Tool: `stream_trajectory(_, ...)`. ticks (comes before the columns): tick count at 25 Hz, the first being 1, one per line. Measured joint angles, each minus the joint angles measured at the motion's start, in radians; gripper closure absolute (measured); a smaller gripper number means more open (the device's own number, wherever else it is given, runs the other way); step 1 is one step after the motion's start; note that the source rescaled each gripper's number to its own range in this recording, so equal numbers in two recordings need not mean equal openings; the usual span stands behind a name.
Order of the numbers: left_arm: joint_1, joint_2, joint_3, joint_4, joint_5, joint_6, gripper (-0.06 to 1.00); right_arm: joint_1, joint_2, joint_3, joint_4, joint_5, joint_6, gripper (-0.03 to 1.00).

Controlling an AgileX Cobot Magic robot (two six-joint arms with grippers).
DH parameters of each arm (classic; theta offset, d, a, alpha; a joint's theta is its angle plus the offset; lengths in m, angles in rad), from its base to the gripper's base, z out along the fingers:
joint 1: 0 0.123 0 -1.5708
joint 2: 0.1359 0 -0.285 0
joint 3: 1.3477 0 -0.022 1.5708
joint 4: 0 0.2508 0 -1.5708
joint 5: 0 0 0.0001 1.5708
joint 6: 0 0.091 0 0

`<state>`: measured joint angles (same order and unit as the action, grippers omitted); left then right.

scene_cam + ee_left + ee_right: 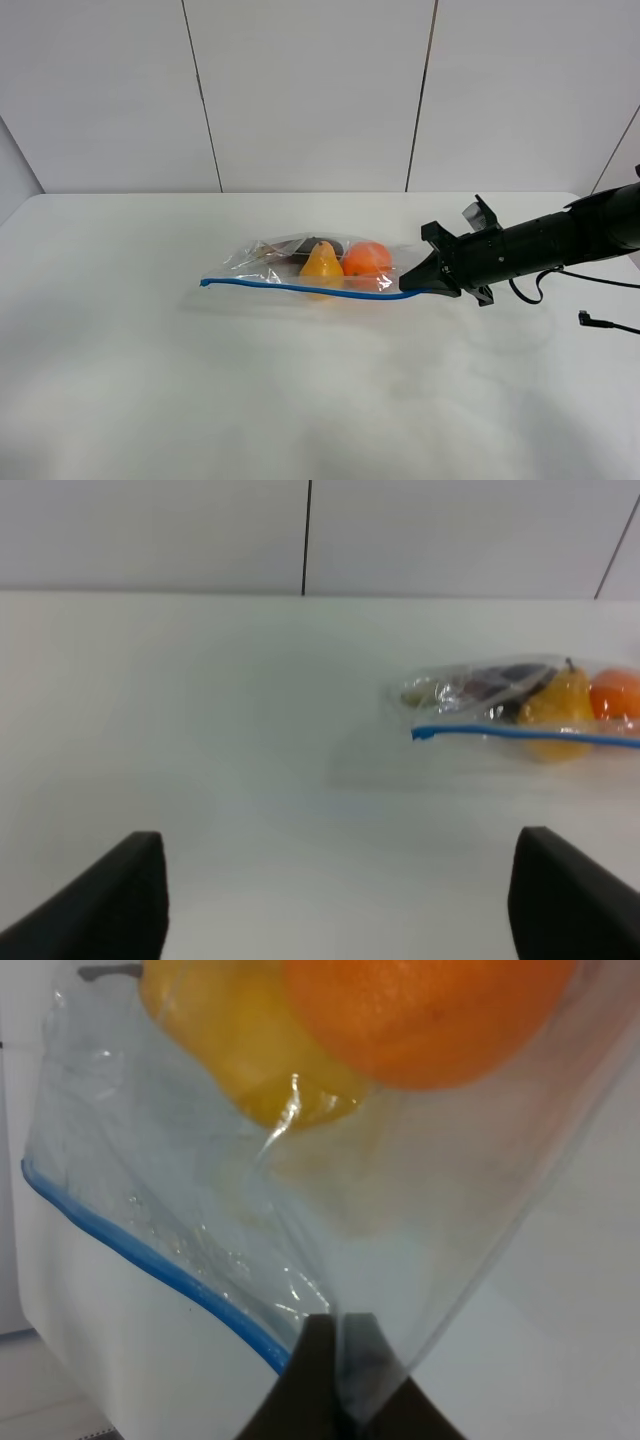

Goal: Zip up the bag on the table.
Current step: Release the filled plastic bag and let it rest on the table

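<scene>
The clear bag (262,256) lies on the white table (200,380), holding a yellow pear (321,262), an orange (366,258) and a dark item (308,246). Its blue seal strip (300,287) runs along the near edge. My right gripper (412,286) is shut on the bag's right end by the strip; in the right wrist view its tips (340,1360) pinch the plastic (400,1220) beside the strip (150,1260). My left gripper (340,910) is open and empty, well short of the bag (470,690), and is out of the exterior high view.
White wall panels (310,90) stand behind the table's far edge. A black cable (600,322) lies on the table at the far right, near the right arm (560,240).
</scene>
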<state>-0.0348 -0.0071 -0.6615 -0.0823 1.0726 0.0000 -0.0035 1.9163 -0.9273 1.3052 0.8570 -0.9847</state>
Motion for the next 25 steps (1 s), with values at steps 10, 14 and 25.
stream_trajectory(10,0.000,-0.001,0.156,-0.007,0.014,0.007,-0.05,0.000,0.000,0.000,-0.003,0.002,0.000,0.97)
stream_trajectory(14,0.000,-0.001,0.162,-0.007,0.013,0.009,-0.05,0.000,0.000,0.000,-0.003,0.003,0.000,0.97)
stream_trajectory(25,0.000,-0.001,0.173,-0.006,0.003,0.009,-0.05,0.000,0.000,0.000,-0.003,0.003,0.000,0.97)
